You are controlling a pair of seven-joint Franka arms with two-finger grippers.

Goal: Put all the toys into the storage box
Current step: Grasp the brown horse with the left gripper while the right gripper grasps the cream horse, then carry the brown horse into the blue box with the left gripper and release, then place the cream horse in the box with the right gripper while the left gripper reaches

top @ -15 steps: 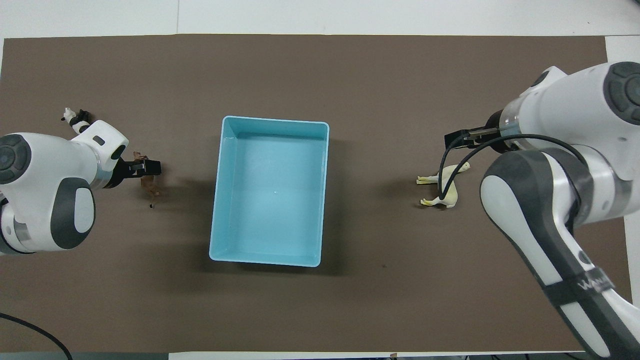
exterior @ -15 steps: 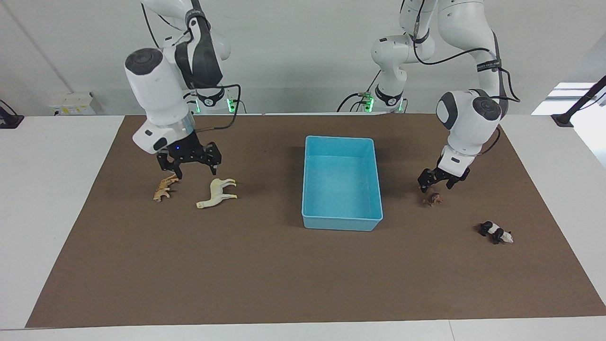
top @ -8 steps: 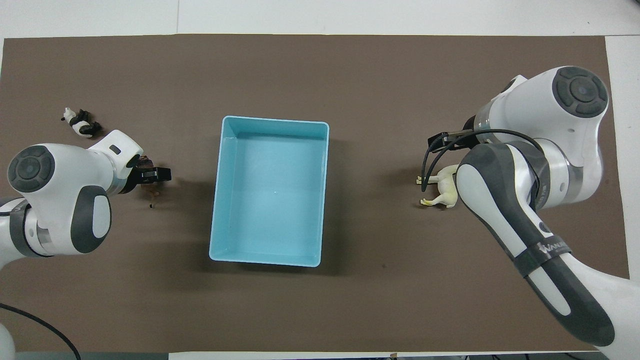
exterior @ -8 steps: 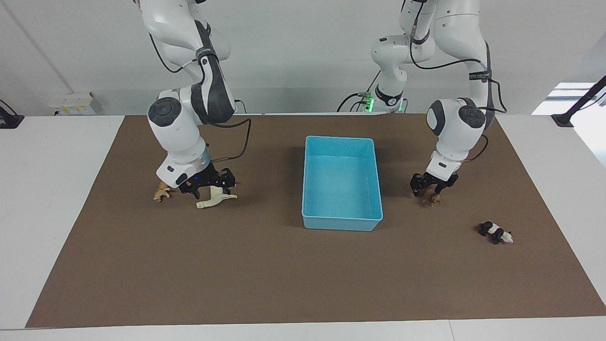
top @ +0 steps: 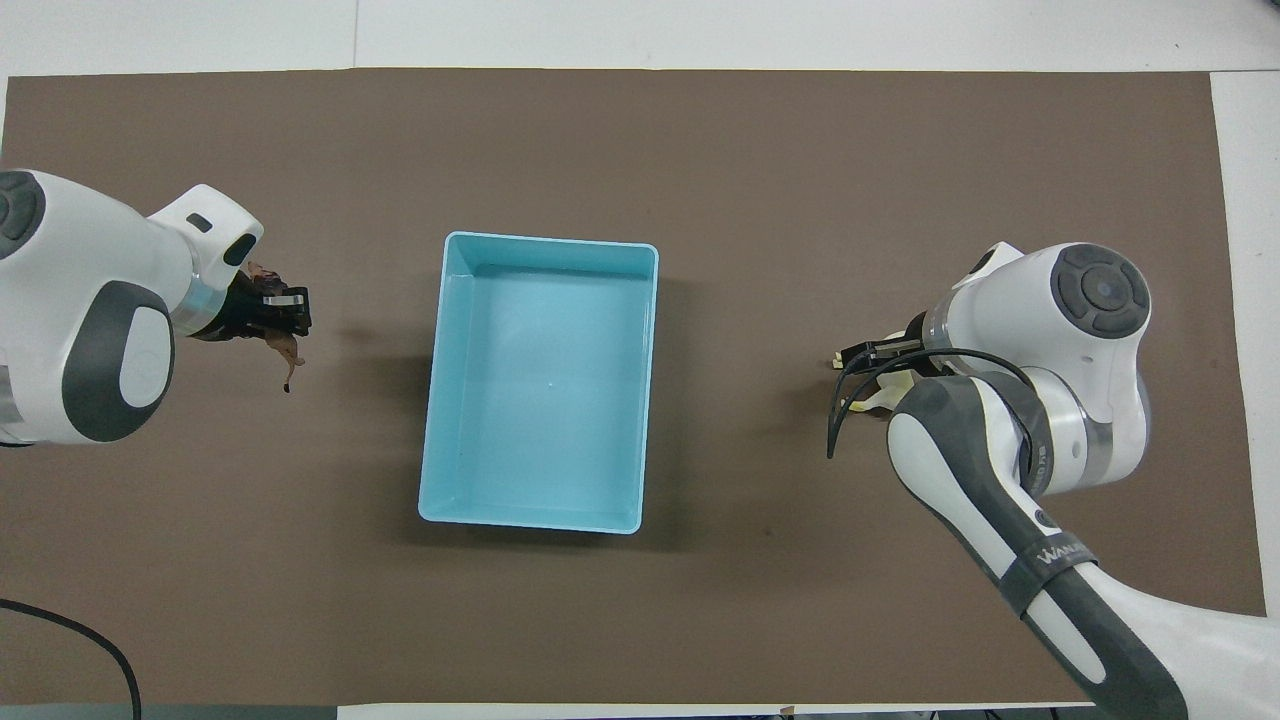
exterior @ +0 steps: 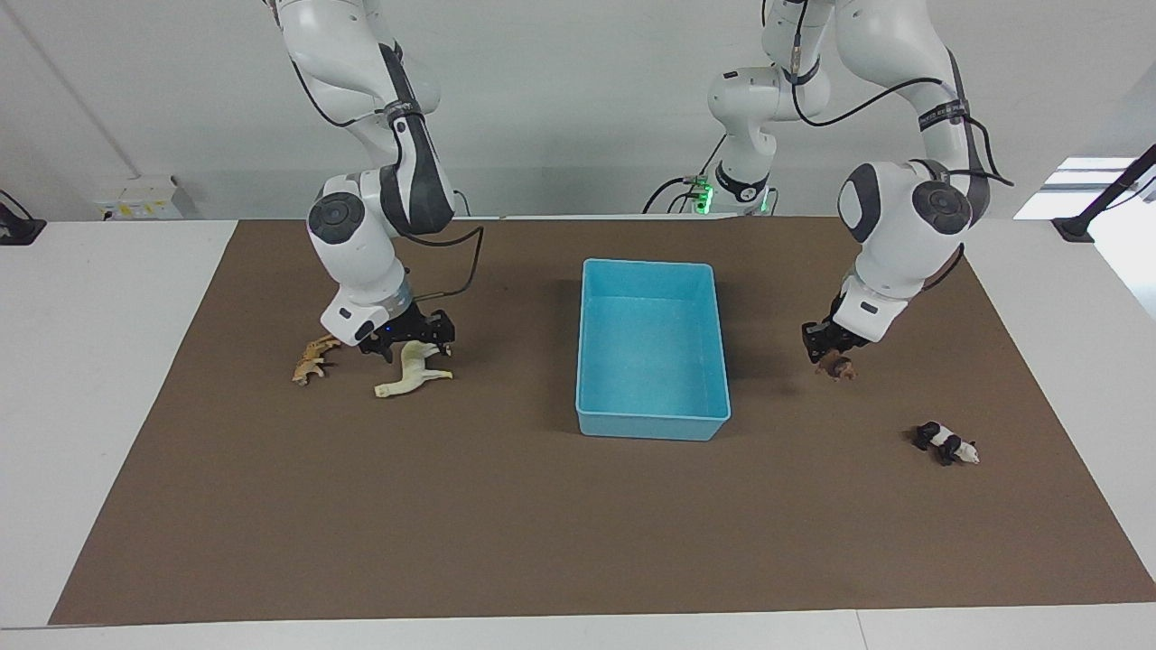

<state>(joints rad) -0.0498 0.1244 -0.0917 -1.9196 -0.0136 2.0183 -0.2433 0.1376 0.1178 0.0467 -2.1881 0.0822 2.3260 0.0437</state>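
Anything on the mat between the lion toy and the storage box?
No. In the facing view, only bare brown mat lies between the lion toy and the storage box.

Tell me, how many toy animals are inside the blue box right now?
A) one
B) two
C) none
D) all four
C: the storage box shows only its bare blue floor, while the cream horse, the striped toy and the panda lie on the brown mat, and the brown lion hangs in the left gripper just above the mat.
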